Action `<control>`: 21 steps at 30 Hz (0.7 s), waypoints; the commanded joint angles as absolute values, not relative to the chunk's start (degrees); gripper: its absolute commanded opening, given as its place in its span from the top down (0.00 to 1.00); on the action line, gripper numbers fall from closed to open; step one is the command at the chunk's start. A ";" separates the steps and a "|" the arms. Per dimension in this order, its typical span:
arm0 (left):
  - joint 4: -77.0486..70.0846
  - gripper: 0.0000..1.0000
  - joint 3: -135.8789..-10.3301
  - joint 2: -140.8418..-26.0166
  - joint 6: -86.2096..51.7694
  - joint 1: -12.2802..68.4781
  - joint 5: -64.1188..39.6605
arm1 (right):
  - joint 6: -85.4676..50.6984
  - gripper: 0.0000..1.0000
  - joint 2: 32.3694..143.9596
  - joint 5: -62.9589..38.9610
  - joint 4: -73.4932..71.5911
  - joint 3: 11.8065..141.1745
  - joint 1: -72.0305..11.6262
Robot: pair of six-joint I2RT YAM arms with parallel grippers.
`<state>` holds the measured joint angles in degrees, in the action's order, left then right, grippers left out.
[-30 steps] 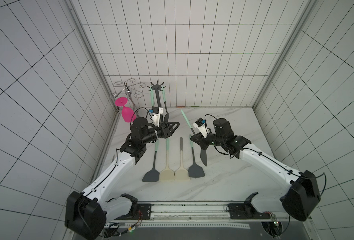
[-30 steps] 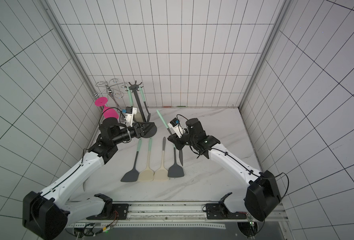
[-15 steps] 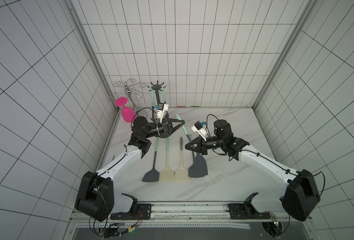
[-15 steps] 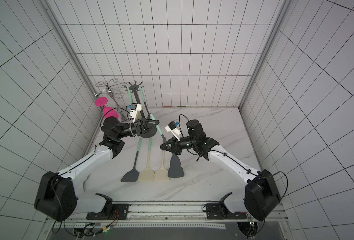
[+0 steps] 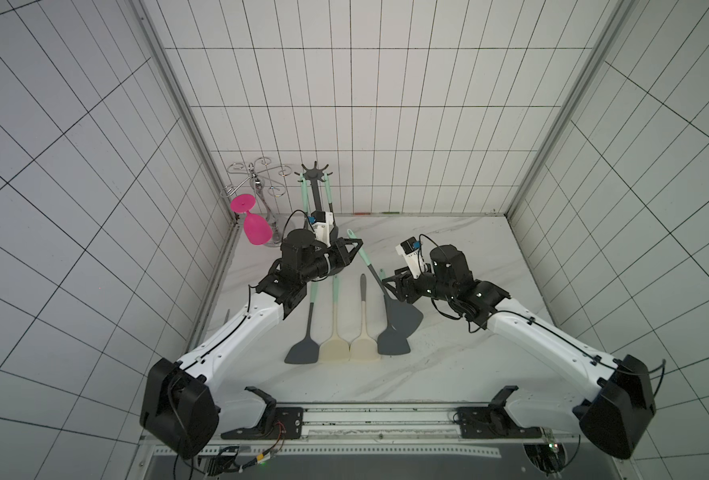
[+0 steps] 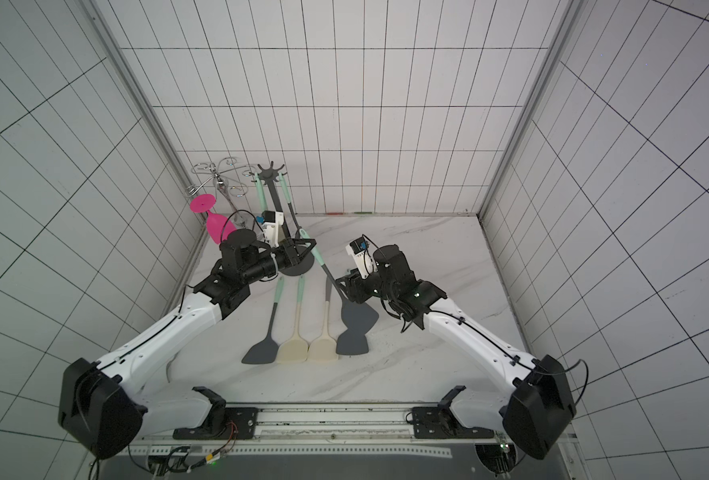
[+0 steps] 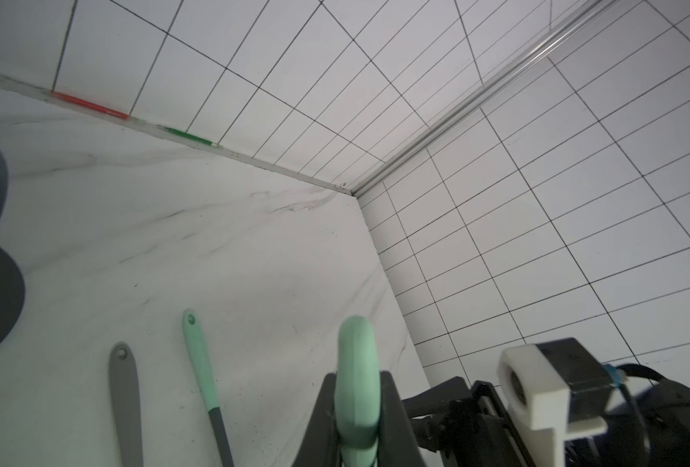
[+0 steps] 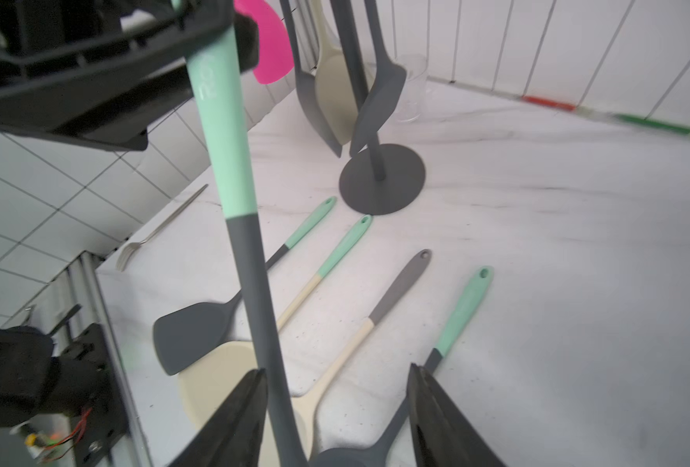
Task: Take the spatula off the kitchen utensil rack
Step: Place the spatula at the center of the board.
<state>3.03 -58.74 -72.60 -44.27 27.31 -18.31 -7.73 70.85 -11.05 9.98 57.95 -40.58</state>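
Note:
The dark grey kitchen utensil rack [image 5: 315, 176] [image 6: 271, 172] stands at the back left, its round base [image 8: 382, 178] on the marble, with three utensils [image 5: 303, 195] [image 5: 328, 195] hanging from its hooks. A spatula [image 5: 402, 320] [image 6: 359, 318] with a mint handle and grey blade slants in front of the rack. My left gripper [image 5: 355, 245] [image 6: 309, 245] [image 7: 355, 388] is shut on the mint handle end. My right gripper [image 5: 388, 286] [image 6: 342, 286] [image 8: 337, 372] is open, its jaws straddling the grey shaft [image 8: 254, 283], which lies close to one jaw.
Several spatulas lie side by side on the marble: grey [image 5: 303, 353], cream [image 5: 334, 349], cream [image 5: 363, 349], grey [image 5: 393, 345]. A pink glass [image 5: 255, 228] hangs from the chrome wire holder [image 5: 257, 178]. A fork [image 8: 161, 226] lies by the left wall, and a clear glass [image 8: 410, 93] behind the rack.
My left gripper swung in and shut on the spatula's mint handle. My right gripper, which held the spatula, has opened around its shaft.

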 commanded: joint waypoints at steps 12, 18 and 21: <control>10.29 1.00 -60.23 -70.46 -43.77 29.57 -9.58 | -3.38 0.49 80.28 -2.04 14.14 66.09 -47.72; 10.12 1.00 -59.24 -69.38 -43.94 29.55 -10.35 | -2.64 0.57 81.36 -5.50 14.46 67.26 -47.72; 9.88 1.00 -58.94 -69.35 -44.33 29.53 -11.11 | -2.79 0.55 82.37 -9.21 14.44 67.49 -47.87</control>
